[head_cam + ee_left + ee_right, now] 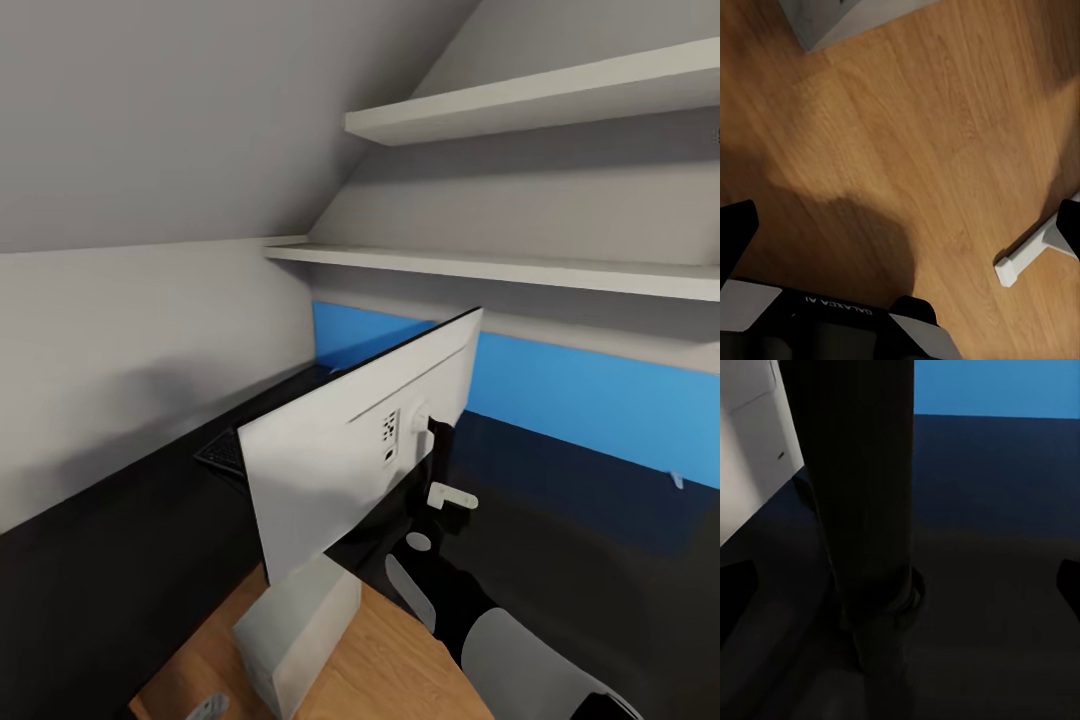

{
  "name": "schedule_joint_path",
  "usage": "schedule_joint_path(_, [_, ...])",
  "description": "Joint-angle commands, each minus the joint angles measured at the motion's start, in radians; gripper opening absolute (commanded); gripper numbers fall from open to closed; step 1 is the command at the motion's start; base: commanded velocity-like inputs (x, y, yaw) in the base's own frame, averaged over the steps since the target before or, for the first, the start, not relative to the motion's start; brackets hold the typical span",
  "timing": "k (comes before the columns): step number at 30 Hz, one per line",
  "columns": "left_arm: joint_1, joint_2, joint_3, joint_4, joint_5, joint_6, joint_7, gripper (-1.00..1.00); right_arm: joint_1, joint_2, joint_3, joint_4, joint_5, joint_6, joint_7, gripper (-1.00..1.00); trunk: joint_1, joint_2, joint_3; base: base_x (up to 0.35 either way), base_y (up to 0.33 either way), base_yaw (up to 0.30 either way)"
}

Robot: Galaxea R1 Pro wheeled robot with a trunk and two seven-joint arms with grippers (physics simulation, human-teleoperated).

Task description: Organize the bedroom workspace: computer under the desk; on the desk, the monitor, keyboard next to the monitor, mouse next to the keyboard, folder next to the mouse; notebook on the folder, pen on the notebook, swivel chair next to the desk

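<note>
My right pincer [437, 470] is up against the dark stand [862, 510] at the back of the monitor [340, 450]; in the right wrist view its two finger tips sit wide at either edge with the stand post rising between them, so I read it as open around the post, not clamped, though I cannot tell whether anything touches. My left pincer [900, 225] hangs spread open over the wooden floor [930, 135], holding nothing, with a white bar-shaped piece [1027, 255] lying on the boards near one finger. The monitor stands upright on the black worktop [560, 520], its long axis running from near-left to far-right in the head view, white back turned toward me and the screen facing the grey wall [120, 340] on the left. Beyond its left edge I see a corner of the dark keyboard [220, 452] lying flat on the worktop, mostly hidden by the panel. A blue panel [600, 400] runs along the back of the worktop, with two white shelves [520, 268] above it. Below the monitor's near corner a pale box, likely the computer [300, 625], stands on the floor beside the worktop edge.
</note>
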Motion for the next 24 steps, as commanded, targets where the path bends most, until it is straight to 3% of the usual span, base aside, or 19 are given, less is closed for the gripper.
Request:
schedule_joint_path(1, [0.000,0.001,-0.003,-0.001,0.008,0.003,0.000,1.00,-0.002,0.000,0.004,0.001,-0.010,-0.010,-0.004,1.00,0.000,-0.001,-0.001,0.028,0.000,-0.071])
schedule_joint_path(10, [0.000,0.001,-0.008,-0.001,0.008,0.003,0.000,1.00,-0.002,0.000,0.004,0.001,-0.010,-0.010,-0.003,1.00,0.000,-0.001,-0.002,0.057,0.000,-0.114])
schedule_joint_path(24, [0.000,0.001,-0.009,-0.001,0.009,0.004,-0.001,1.00,-0.002,0.000,0.004,0.001,-0.010,-0.010,-0.003,1.00,0.000,-0.001,-0.003,0.012,0.000,-0.025])
